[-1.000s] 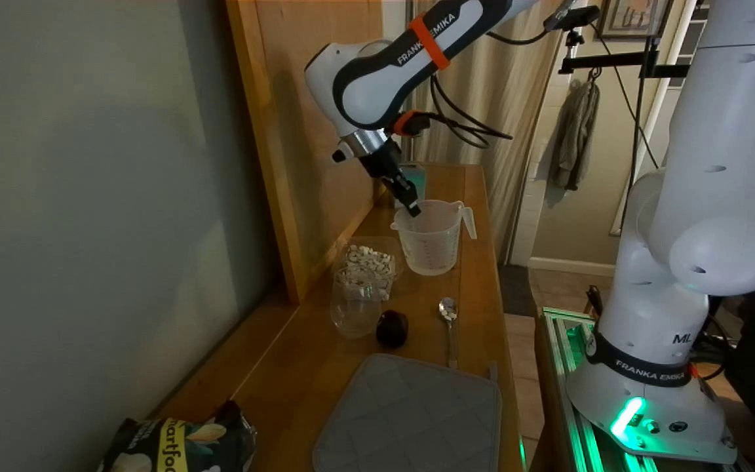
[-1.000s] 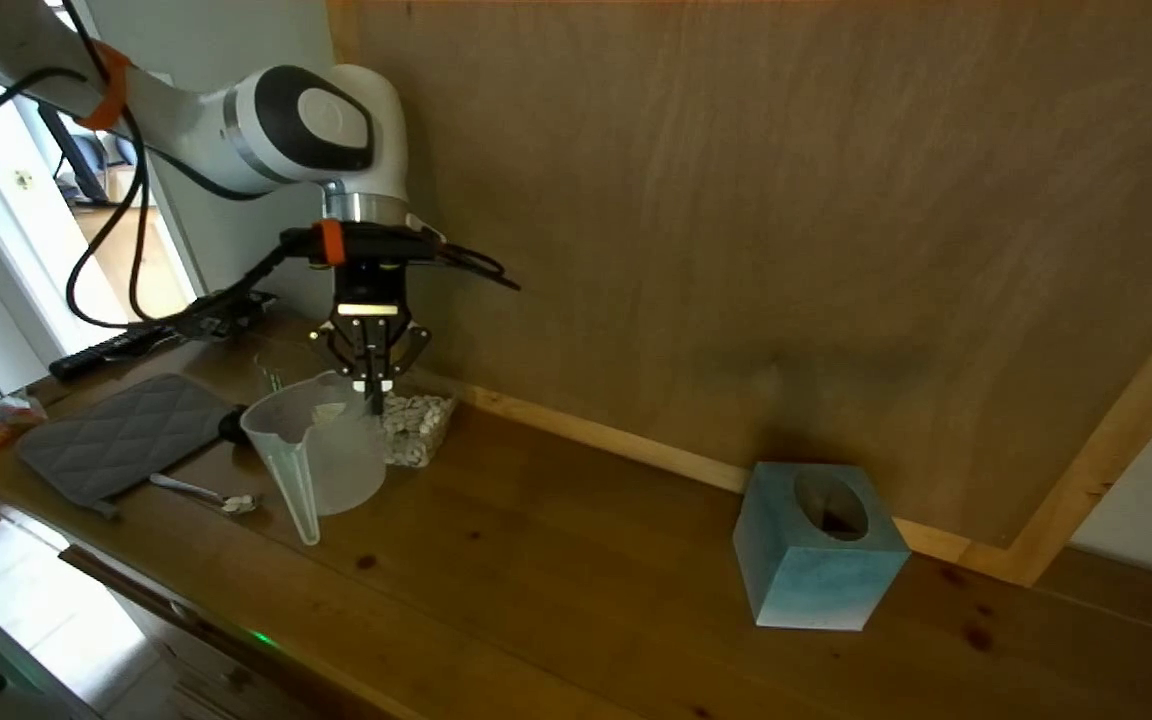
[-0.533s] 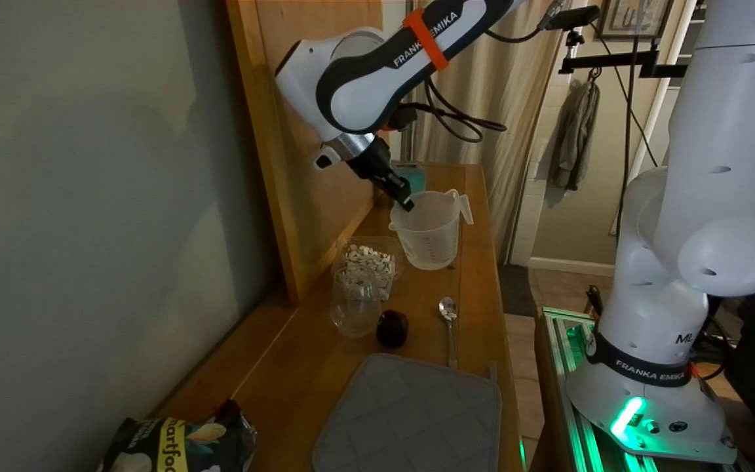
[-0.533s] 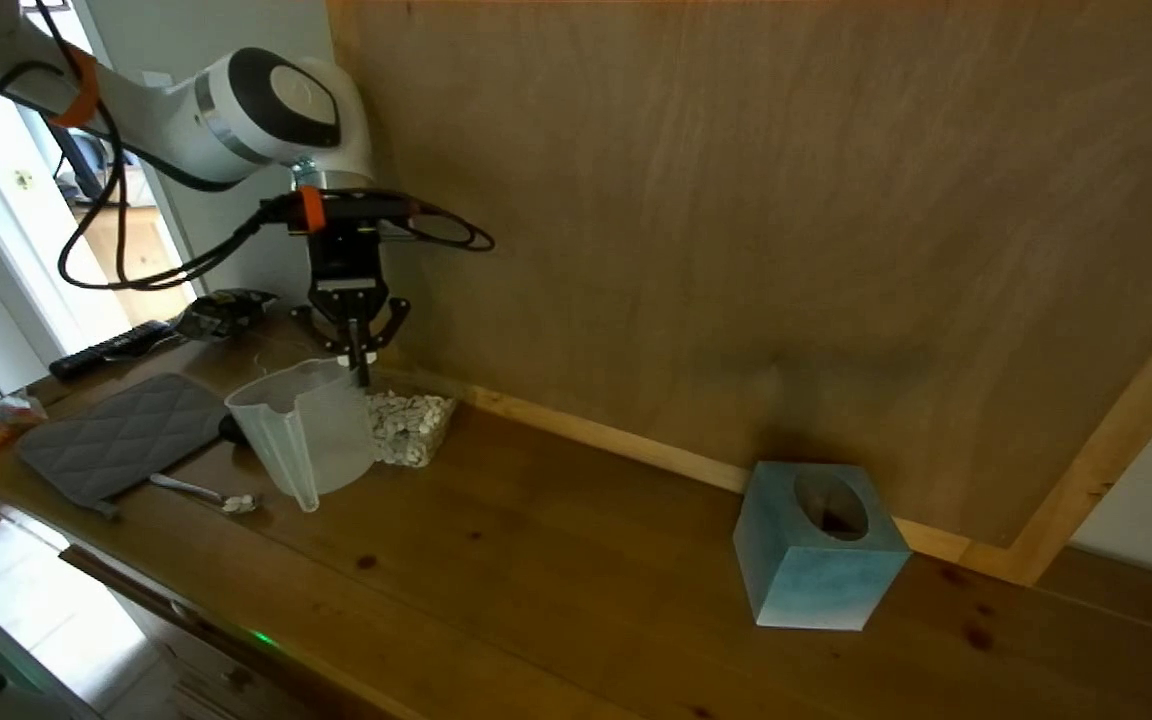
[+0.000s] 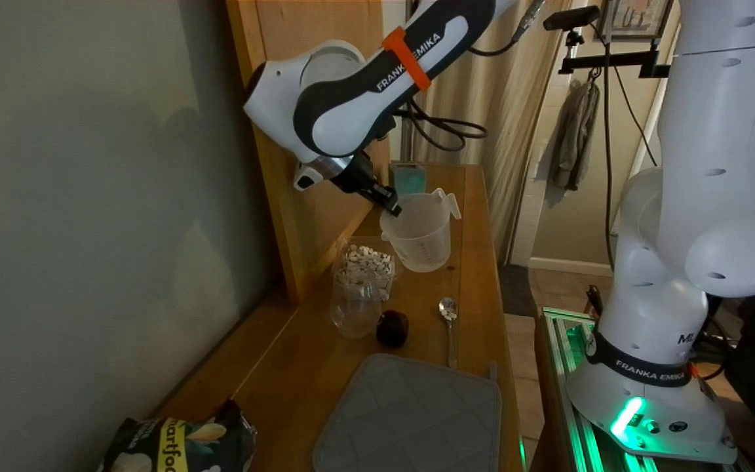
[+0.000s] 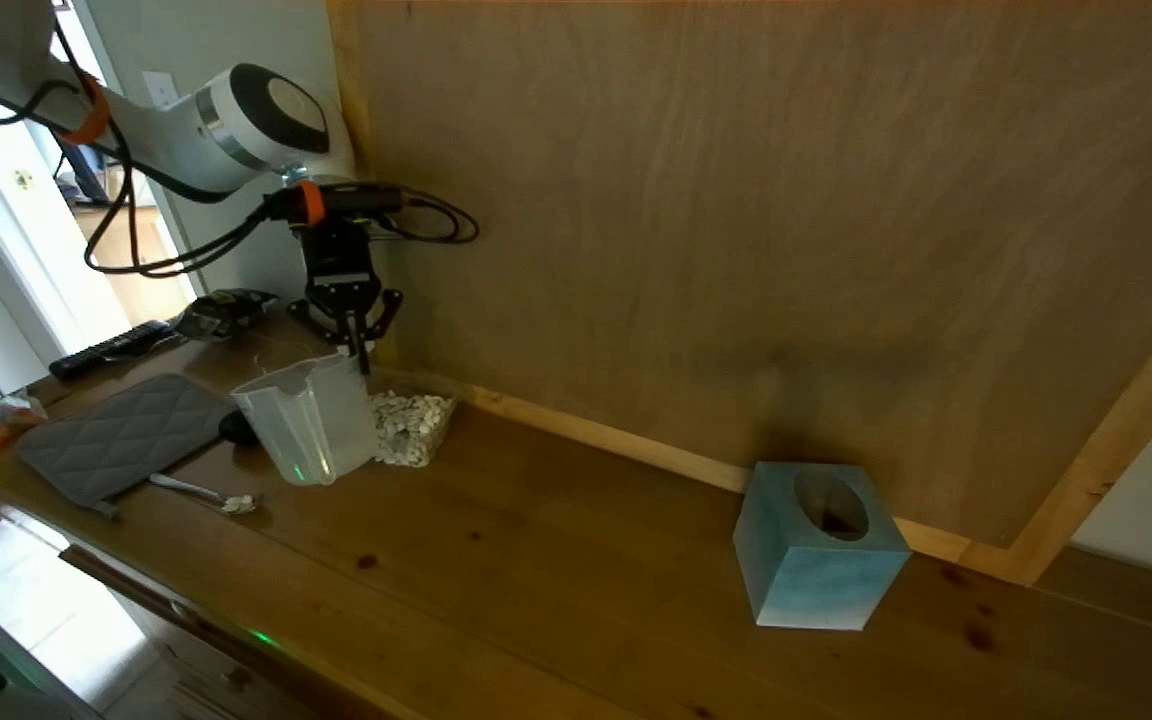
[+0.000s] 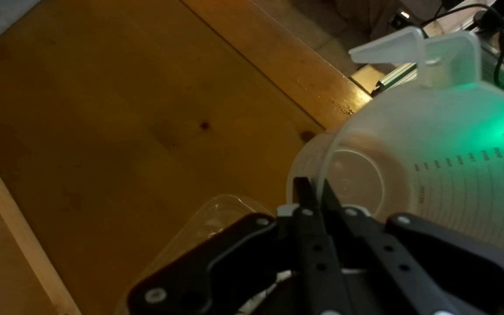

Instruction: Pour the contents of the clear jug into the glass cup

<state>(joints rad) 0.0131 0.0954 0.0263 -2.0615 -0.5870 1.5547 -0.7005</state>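
My gripper (image 7: 316,187) is shut on the rim of the clear jug (image 7: 466,175), one finger inside the wall and one outside. In both exterior views the jug (image 5: 420,239) hangs below the gripper (image 6: 360,362) and leans; its base looks close above the counter, though the gap is hard to judge. Its handle (image 5: 453,203) sits high on the side away from the wooden panel. Through the mouth its bottom shows, with no solid pieces visible inside. The glass cup (image 5: 354,316) stands upright on the counter, nearer that camera than the jug; it is out of the wrist view.
A clear box of white pebbles (image 6: 411,430) sits beside the jug, close to the wooden panel (image 6: 736,250). Around the glass lie a dark round object (image 5: 392,329), a spoon with pebbles (image 5: 448,311) and a grey pad (image 5: 410,413). A tissue box (image 6: 821,550) stands further along.
Held at its rim, the jug has shifted slightly towards the glass cup and risen a little. It tilts more now, its handle side higher. My arm moved along with it.
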